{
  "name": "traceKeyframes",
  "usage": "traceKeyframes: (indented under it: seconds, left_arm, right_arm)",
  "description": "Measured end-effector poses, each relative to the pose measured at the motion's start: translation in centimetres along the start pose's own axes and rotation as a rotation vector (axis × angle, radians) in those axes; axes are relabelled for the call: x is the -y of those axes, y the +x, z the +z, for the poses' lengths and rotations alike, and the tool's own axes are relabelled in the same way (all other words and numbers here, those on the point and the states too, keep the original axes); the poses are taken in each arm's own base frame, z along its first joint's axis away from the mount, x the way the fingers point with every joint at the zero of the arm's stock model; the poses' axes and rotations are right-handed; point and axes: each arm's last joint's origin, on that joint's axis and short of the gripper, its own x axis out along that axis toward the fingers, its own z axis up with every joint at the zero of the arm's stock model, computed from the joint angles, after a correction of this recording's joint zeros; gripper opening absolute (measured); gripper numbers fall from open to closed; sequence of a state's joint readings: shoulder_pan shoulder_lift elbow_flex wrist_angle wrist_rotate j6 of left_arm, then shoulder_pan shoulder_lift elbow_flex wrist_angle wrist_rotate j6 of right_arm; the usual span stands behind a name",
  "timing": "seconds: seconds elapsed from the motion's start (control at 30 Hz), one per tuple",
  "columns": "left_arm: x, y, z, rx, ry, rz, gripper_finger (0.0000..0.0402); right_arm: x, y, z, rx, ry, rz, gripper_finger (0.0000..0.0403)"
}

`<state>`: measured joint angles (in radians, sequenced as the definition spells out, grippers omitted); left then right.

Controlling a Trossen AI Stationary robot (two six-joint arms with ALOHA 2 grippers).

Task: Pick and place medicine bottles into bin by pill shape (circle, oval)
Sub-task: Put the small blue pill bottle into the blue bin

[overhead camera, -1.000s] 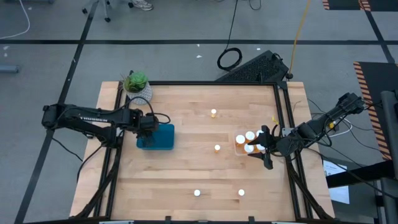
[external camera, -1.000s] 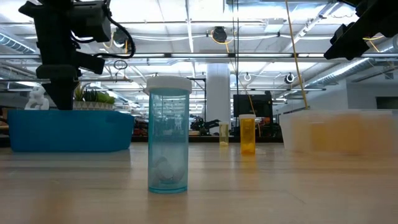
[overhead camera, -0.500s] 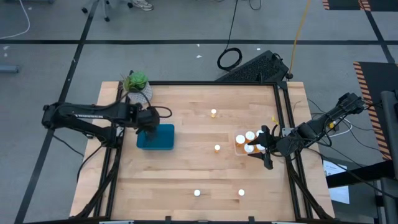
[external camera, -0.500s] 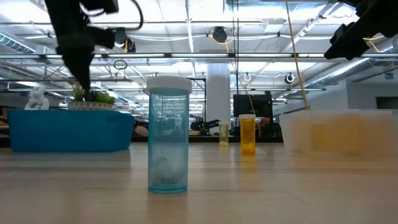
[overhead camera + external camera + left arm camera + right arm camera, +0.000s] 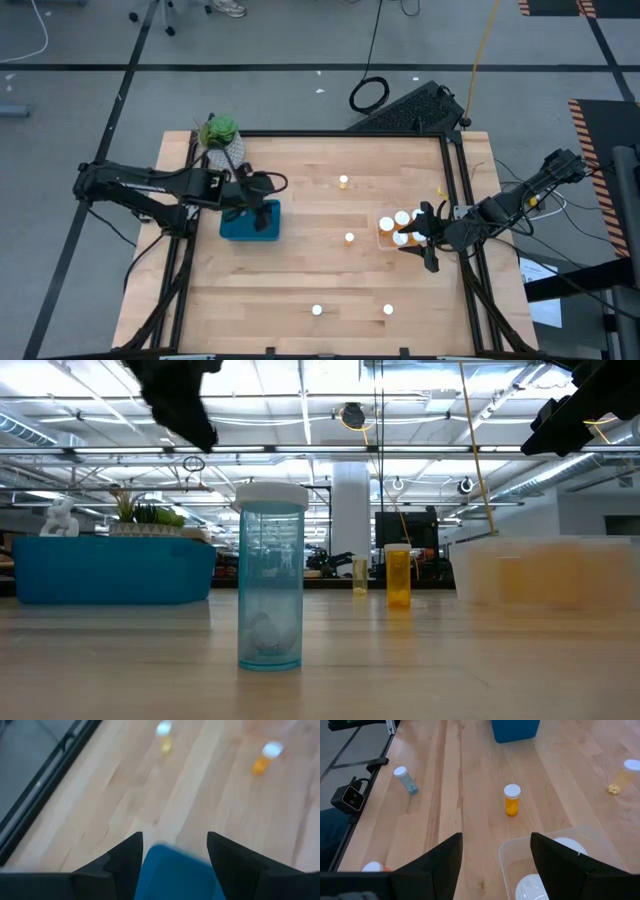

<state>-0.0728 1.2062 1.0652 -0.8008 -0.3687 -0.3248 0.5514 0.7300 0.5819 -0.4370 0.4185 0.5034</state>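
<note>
My left gripper (image 5: pixel 265 208) hovers open and empty above the blue bin (image 5: pixel 243 224), whose top shows between its fingers (image 5: pixel 175 875). My right gripper (image 5: pixel 415 237) waits open and empty at the clear bin (image 5: pixel 383 238), which holds several white-capped medicine bottles (image 5: pixel 402 218). More bottles stand upright on the wooden table: one at the far middle (image 5: pixel 343 181), one at the centre (image 5: pixel 349 238), two near the front edge (image 5: pixel 317 310) (image 5: pixel 388 310). In the low view the closest one is teal (image 5: pixel 270 590), with an amber one (image 5: pixel 398 575) farther back.
A potted green plant (image 5: pixel 221 138) stands at the table's far left corner, behind the blue bin. Black frame rails (image 5: pixel 462 190) run along the table's left and right edges. Bare wood lies between the two bins around the centre bottle.
My left gripper has risen from the blue bin and gone toward the table's right edge, tipping as it went; in the low view it now sits high above the bin. The bottles and my right arm have kept still.
</note>
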Motion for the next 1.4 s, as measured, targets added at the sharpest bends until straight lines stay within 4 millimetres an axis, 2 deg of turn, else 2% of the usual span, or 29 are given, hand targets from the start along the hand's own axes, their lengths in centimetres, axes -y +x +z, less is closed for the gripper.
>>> traceKeyframes:
  seconds: [0.13, 0.37, 0.6, 0.87, 1.03, 1.2, 1.4]
  left_arm:
    - [2.1, 0.9, 0.5, 0.04, 0.04, -0.049, 0.0225]
    - [8.5, 1.5, -0.5, 0.103, 0.151, -0.208, 0.0225]
    - [13.6, 0.9, -2.6, 0.097, 0.163, -0.324, 0.0225]
    - [19.8, -0.2, -2.3, 0.136, 0.285, -0.376, 0.0225]
    - [22.5, 0.8, -2.7, 0.127, 0.332, -0.372, 0.0225]
    - [24.7, 2.4, -2.8, 0.089, 0.356, -0.385, 0.0225]
    - [26.6, 2.9, -1.5, 0.017, 0.379, -0.41, 0.0226]
  right_arm:
    - [0.0, 0.1, -0.1, 0.003, 0.002, 0.001, 0.0226]
    - [0.2, 0.4, -0.7, -0.013, -0.039, -0.01, 0.0226]
    - [0.1, 0.4, -0.4, 0.011, -0.072, 0.001, 0.0226]
    - [-0.6, 0.4, 0.0, 0.057, -0.035, 0.051, 0.0226]
    - [-1.7, 0.7, 0.0, 0.079, -0.057, 0.101, 0.0226]
    - [-1.9, 1.1, -0.3, 0.053, -0.056, 0.09, 0.0226]
    - [-2.0, 1.5, -0.5, 0.03, -0.063, 0.081, 0.0226]
